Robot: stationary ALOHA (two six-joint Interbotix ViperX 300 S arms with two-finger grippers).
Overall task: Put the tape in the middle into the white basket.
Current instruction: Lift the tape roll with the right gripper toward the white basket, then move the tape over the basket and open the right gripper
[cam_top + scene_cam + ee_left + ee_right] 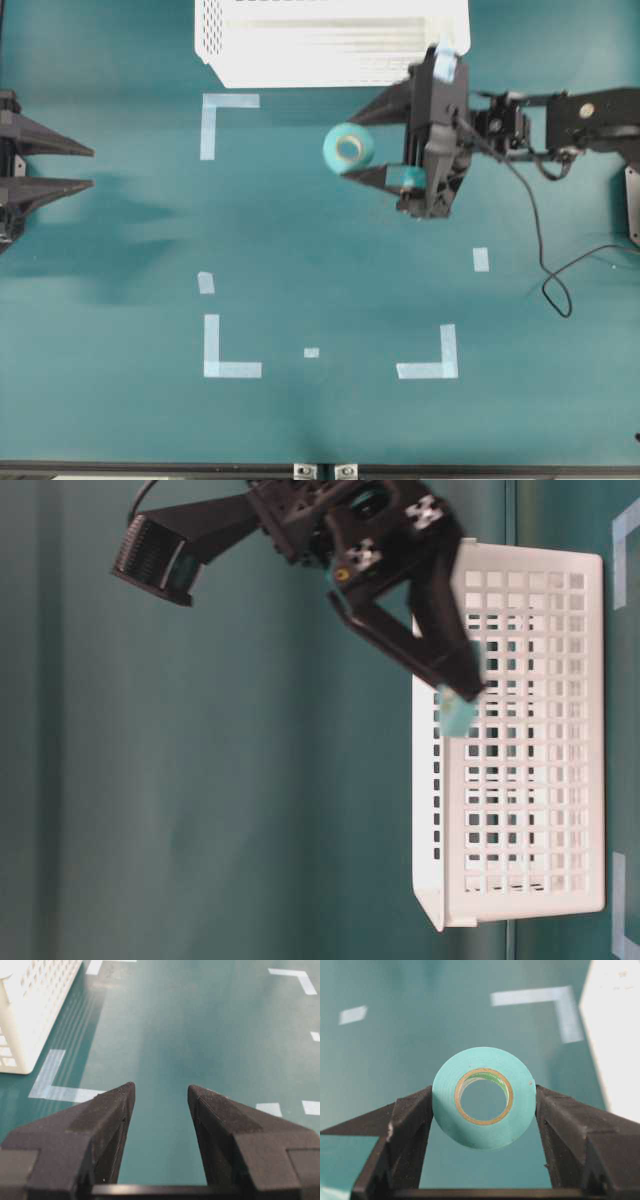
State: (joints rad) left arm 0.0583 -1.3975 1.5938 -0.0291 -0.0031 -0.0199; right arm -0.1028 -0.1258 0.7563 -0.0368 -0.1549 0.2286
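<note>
Beside white basket [300, 60] near rim: right claw [372, 142] clamped on tape [349, 149]; left claw [90, 167] apart, table edge.

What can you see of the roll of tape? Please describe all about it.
The tape is a small teal ring with a pale beige inner core, smooth and plastic-looking. The right tool holds it between its two black fingers, which press its outer sides. It hangs above the green table, touching nothing else, near the white basket but not yet over it.
</note>
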